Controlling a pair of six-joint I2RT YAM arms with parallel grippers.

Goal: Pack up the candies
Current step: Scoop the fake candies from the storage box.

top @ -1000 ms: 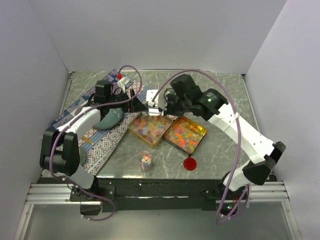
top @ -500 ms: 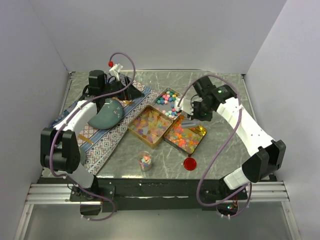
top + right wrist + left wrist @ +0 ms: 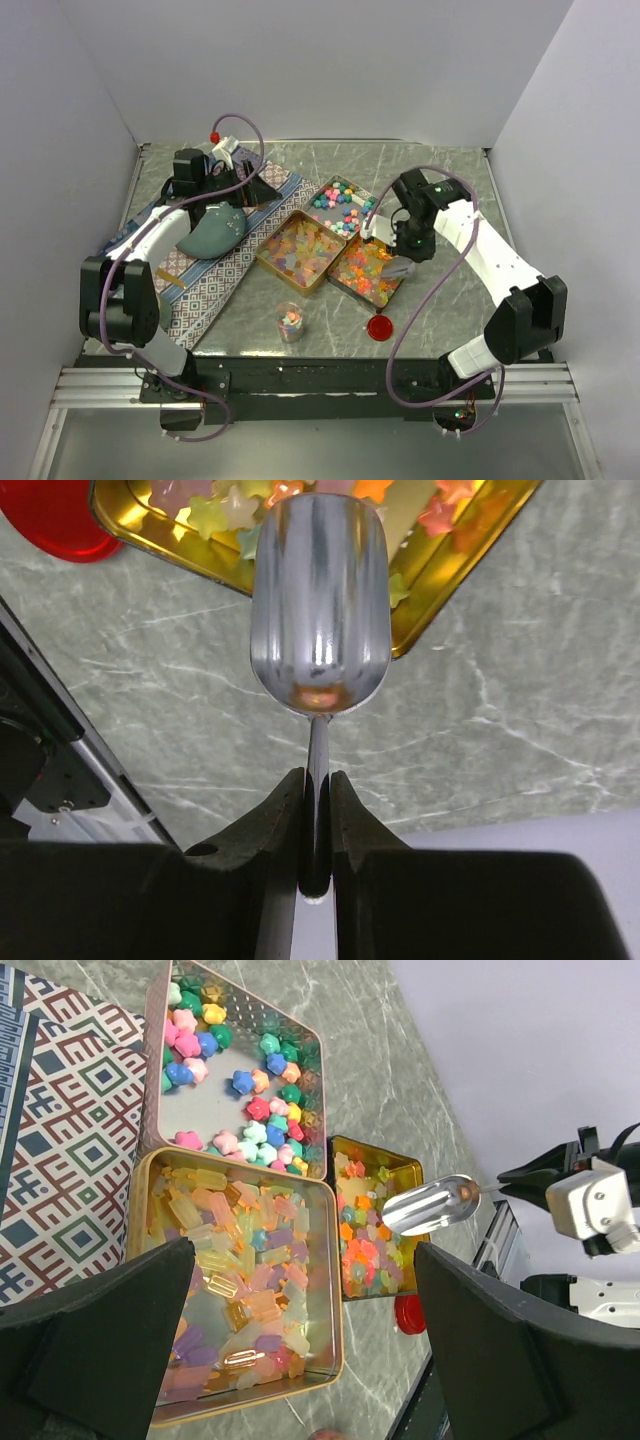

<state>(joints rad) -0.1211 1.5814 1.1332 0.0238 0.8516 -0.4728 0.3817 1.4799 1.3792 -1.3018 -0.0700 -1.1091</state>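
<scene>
Sorted by kind in three open tins on the grey marbled counter (image 3: 330, 160):
- opaque pastel pink, blue and green star-shaped candies (image 3: 250, 1110), thinly spread in the far gold square tin (image 3: 320, 1110)
- translucent yellow-pink candies (image 3: 250, 1270), filling the middle gold tin (image 3: 335, 1290)
- orange-red-yellow candies (image 3: 362, 1250), in the right-hand gold tin (image 3: 400, 1175)

Also a few in a small clear plastic cup (image 3: 290, 322) near the front edge, with a red round disc (image 3: 379, 327) close by.

Judged tiny, light, hard and quick to roll or scatter. Too small to pinch singly, so best lifted in bulk from beneath.

For that, a polished metal scoop (image 3: 318, 600), apparently empty, clamped by its thin handle in the right end effector (image 3: 316, 810) and poised over a corner of the right-hand tin.

Spread wide and holding nothing, the left end effector (image 3: 300, 1345), off by the patterned cloth (image 3: 215, 285).
</scene>
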